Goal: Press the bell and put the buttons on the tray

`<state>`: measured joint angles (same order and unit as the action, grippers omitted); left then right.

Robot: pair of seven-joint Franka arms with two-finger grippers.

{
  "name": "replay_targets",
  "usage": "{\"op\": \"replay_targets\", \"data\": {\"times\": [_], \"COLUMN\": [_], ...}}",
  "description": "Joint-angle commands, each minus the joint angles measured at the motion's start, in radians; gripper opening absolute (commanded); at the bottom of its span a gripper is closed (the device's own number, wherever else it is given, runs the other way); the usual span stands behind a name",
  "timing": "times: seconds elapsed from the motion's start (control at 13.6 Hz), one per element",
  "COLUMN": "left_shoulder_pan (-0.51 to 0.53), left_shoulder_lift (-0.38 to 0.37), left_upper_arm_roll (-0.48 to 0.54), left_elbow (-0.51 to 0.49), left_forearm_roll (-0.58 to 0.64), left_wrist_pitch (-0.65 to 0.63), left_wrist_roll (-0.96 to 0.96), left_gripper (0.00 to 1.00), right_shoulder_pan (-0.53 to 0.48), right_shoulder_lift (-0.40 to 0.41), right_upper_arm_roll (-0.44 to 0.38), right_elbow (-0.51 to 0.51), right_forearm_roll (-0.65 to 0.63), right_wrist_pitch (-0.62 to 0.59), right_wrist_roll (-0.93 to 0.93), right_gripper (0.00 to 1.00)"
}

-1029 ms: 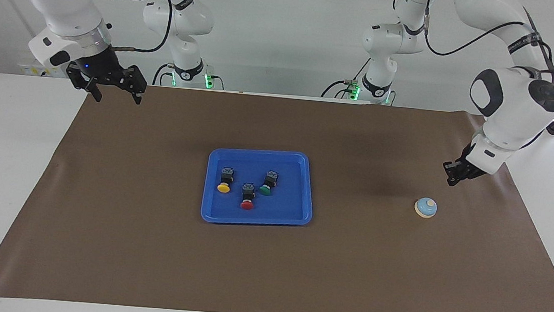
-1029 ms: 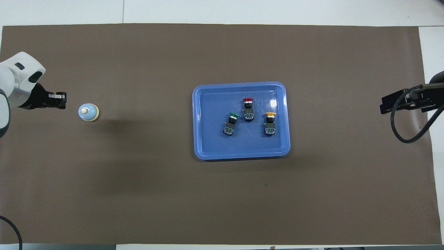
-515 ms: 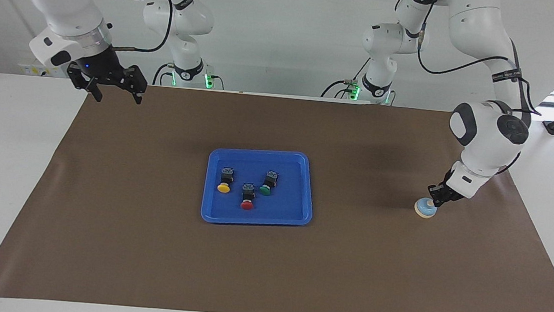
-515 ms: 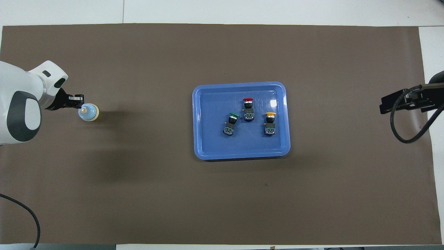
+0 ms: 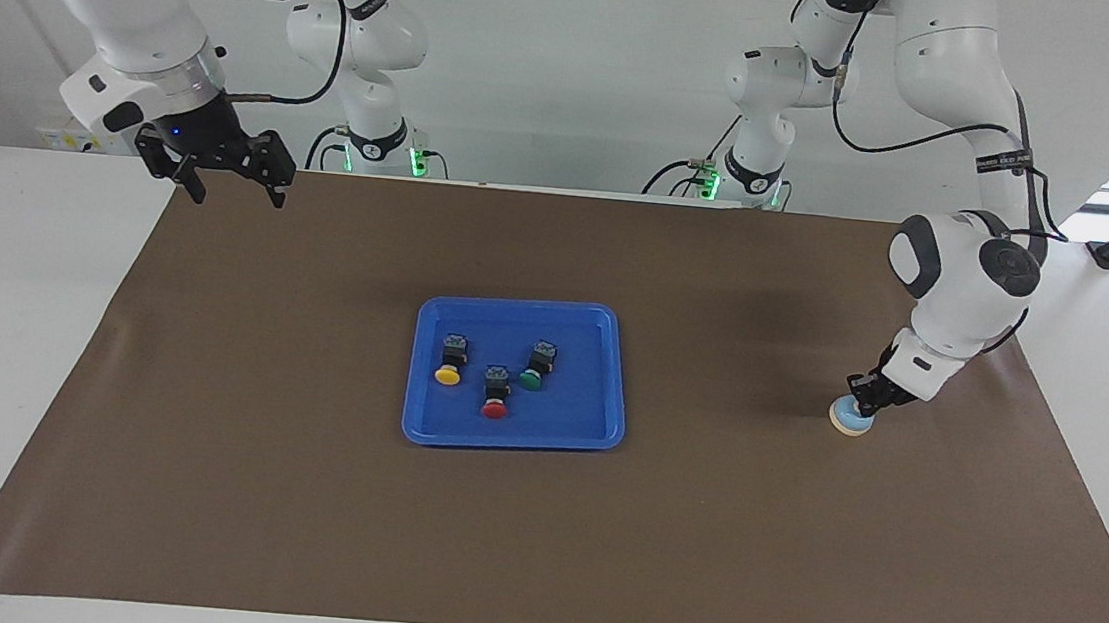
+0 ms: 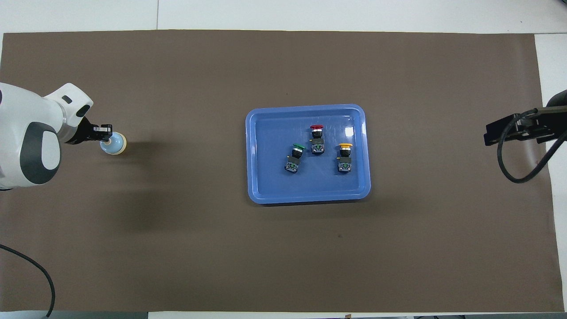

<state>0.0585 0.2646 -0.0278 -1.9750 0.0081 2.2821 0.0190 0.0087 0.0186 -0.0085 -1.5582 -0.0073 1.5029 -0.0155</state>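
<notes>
We see the left gripper (image 5: 864, 401), fingertips together, pressing down on the knob of the small light-blue dome bell (image 5: 848, 419); the right gripper (image 5: 225, 174) hangs with jaws apart, well apart from it.

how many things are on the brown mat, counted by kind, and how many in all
buttons: 3, yellow, red and green, all in the tray
tray: 1
bell: 1, toward the left arm's end of the table, under the left gripper
total: 5
</notes>
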Motion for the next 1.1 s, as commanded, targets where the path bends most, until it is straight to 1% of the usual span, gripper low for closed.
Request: {"op": "replay_targets", "data": {"times": [0.0,0.07,0.15,0.22,0.37,0.51,0.74,0.88,1.03], "left_shoulder_pan": [0.007,0.003,-0.006,-0.014,-0.013,-0.008,-0.014,-0.017,-0.009], "left_shoulder_lift": [-0.002,0.001,-0.007,-0.027,-0.115,-0.181,-0.231,-0.271,-0.272], "left_upper_arm_roll": [0.005,0.003,0.002,0.002,0.002,0.006,0.006,0.012,0.012], "left_elbow": [0.077,0.146,0.186,0.203,0.214,0.212,0.220,0.219,0.222], "left_forearm_roll": [-0.005,-0.005,-0.005,-0.007,-0.007,-0.010,-0.011,-0.016,-0.014], "left_wrist_pitch": [-0.111,-0.204,-0.273,-0.326,-0.430,-0.528,-0.621,-0.650,-0.667], "left_wrist_roll": [0.018,0.018,0.015,0.000,-0.024,-0.017,-0.020,-0.021,-0.011], "left_gripper": [0.00,0.15,0.47,0.98,1.00,1.00,1.00,1.00,1.00], "right_shoulder_pan": [-0.004,-0.003,-0.003,-0.006,-0.009,-0.010,-0.009,-0.010,-0.009], "right_shoulder_lift": [-0.026,-0.026,-0.026,-0.026,-0.026,-0.026,-0.026,-0.026,-0.026], "right_upper_arm_roll": [0.010,0.010,0.010,0.010,0.010,0.010,0.010,0.010,0.010], "right_elbow": [-0.028,-0.028,-0.028,-0.028,-0.028,-0.028,-0.028,-0.028,-0.029], "right_forearm_roll": [0.003,0.003,0.003,0.003,0.003,0.003,0.003,0.003,0.003], "right_wrist_pitch": [0.000,-0.001,-0.003,-0.003,-0.003,-0.003,-0.003,-0.003,-0.003], "right_wrist_roll": [-0.020,-0.020,-0.020,-0.020,-0.020,-0.020,-0.020,-0.020,-0.018], "right_gripper": [1.00,1.00,1.00,1.00,1.00,1.00,1.00,1.00,1.00]}}
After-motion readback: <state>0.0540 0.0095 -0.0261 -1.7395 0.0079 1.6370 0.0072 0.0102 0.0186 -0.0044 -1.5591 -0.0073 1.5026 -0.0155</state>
